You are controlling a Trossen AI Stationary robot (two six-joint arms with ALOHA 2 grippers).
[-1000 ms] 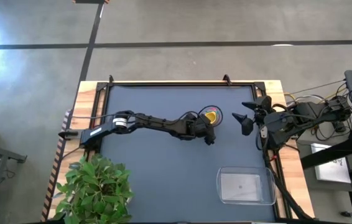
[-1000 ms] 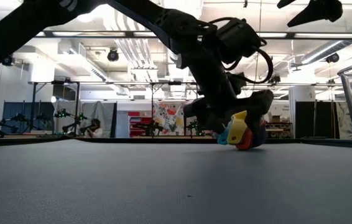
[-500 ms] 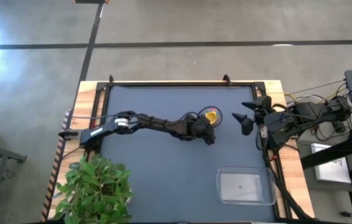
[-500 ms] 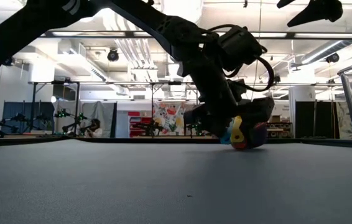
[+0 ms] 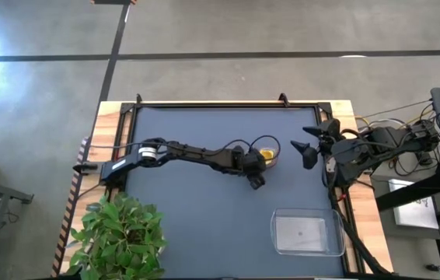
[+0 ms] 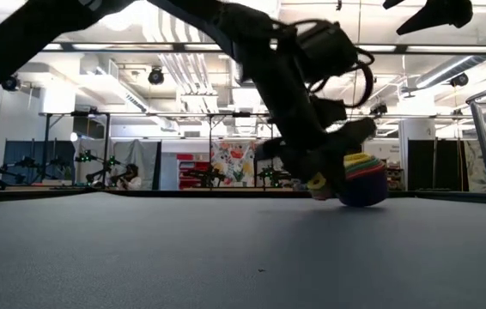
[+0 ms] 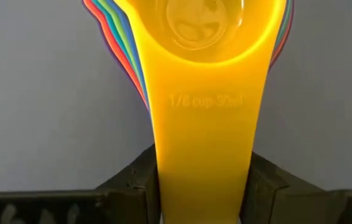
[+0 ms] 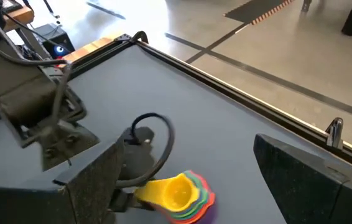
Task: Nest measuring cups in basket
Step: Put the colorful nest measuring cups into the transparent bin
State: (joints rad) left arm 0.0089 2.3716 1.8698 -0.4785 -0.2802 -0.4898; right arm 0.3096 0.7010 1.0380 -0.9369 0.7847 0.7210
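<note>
Measuring cups [image 7: 207, 74] sit stacked one inside another, made of smooth, shiny plastic with round bowls and flat handles. Yellow is the top one, and thin edges of red, green, blue, orange and purple peek out around it; an exact count is hard to make. The stack [image 5: 266, 155] rests on the dark, matte worktop [image 5: 189, 225], a little toward 2 o'clock from its middle. In the low view the stack [image 6: 361, 178] stands upright with a purple bowl at the bottom.

One left hand [image 5: 257, 163] reaches across the worktop and pinches the yellow handle between its two dark fingers [image 7: 140, 182], one on each side.

One right hand [image 5: 304, 148] hangs near the worktop's 3 o'clock edge, raised high and well clear of the stack, its two fingers [image 8: 300, 168] spread apart.

One clear basket [image 5: 307, 232], shallow with rounded corners, lies at about 5 o'clock, well apart from the cups. One leafy green plant [image 5: 117, 233] stands at the 7 o'clock corner.
</note>
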